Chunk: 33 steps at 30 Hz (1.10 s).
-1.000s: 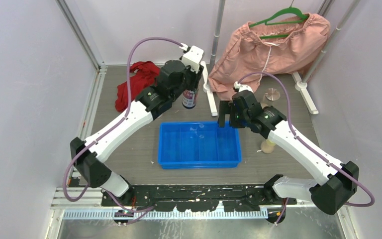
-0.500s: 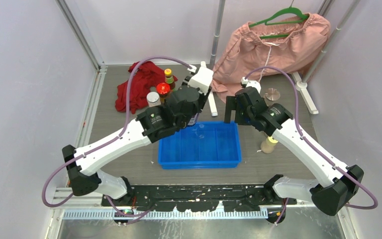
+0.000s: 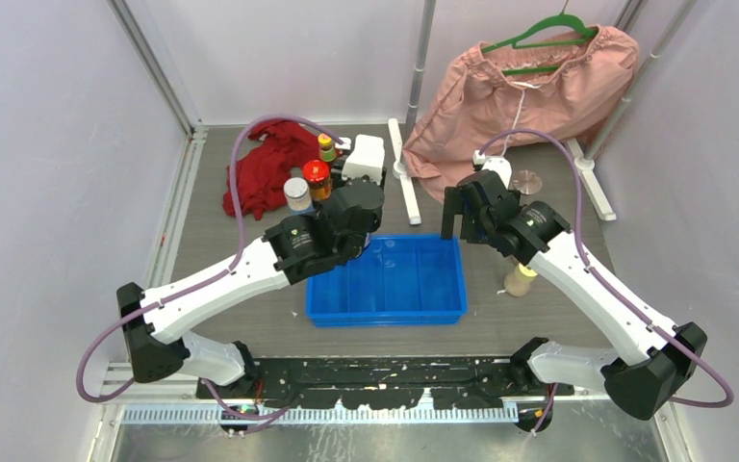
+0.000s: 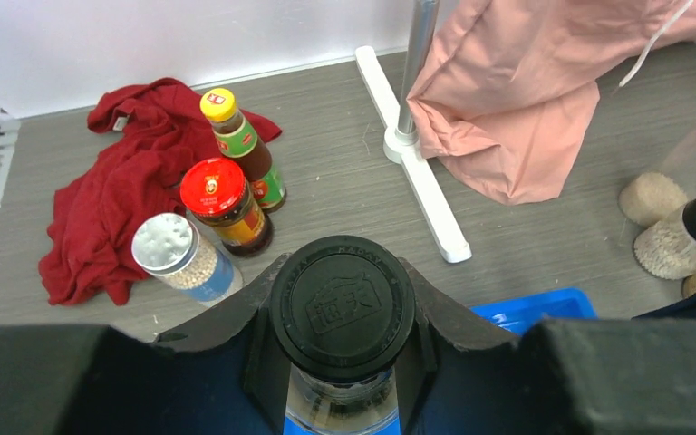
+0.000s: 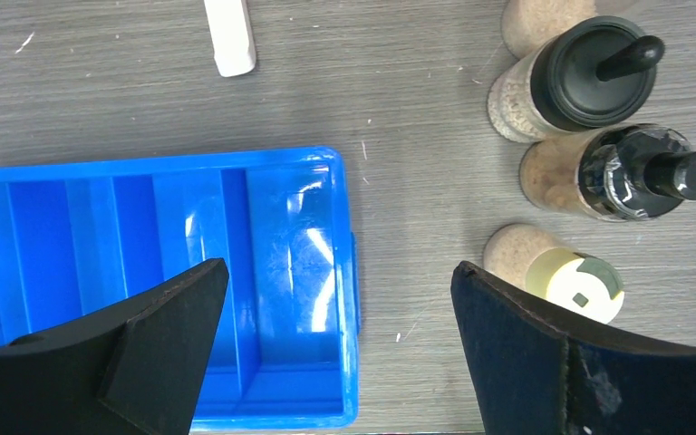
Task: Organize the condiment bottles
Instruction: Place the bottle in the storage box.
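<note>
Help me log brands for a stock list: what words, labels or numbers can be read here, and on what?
Nothing reads clearly enough to quote.
black cap: embossed emblem with characters, too faint to read.
red cap: yellow print, too small.
yellow-capped bottle: green and red label, blurred.
shaker jar: blue label, no legible text.
pale lid: a small dark mark, no words.
</note>
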### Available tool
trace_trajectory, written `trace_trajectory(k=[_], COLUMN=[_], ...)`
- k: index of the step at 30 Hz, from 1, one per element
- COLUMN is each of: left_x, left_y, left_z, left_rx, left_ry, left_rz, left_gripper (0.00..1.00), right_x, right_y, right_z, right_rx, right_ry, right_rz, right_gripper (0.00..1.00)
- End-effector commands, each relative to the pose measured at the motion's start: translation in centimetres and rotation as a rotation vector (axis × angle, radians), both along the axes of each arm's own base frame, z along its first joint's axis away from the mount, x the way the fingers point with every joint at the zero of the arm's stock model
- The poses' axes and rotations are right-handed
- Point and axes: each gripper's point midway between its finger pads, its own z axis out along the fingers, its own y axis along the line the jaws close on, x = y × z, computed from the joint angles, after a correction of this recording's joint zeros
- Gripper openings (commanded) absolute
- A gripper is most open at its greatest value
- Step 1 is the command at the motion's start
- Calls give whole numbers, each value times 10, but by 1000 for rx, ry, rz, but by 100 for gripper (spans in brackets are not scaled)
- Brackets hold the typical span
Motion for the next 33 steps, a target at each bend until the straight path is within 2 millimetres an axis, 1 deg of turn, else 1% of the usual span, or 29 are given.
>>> trace_trajectory(k=[1,7,13,28,33], left_x=[2,6,5,-2,-4], left_y=[9,-4,-8,0,1], left_z=[45,37,24,-8,-14], left_rx=[-237,-245,-240,-239,-238], left_ry=[-75,-56,-34,7,15], left_rz=[96,82,78,88,87], left_gripper=[0,0,0,0,0], right_x=[2,1,-2,-10,-12], right_y=[-12,-14,-15,-18,-17], right_z=[14,9,5,-12,-17], right_rx=[-29,-38,-34,-25,-21], right_ry=[-54,-49,-47,-23,-15], right_rz=[-43,-47,-46,-53,-53], right_gripper=[100,100,100,100,100])
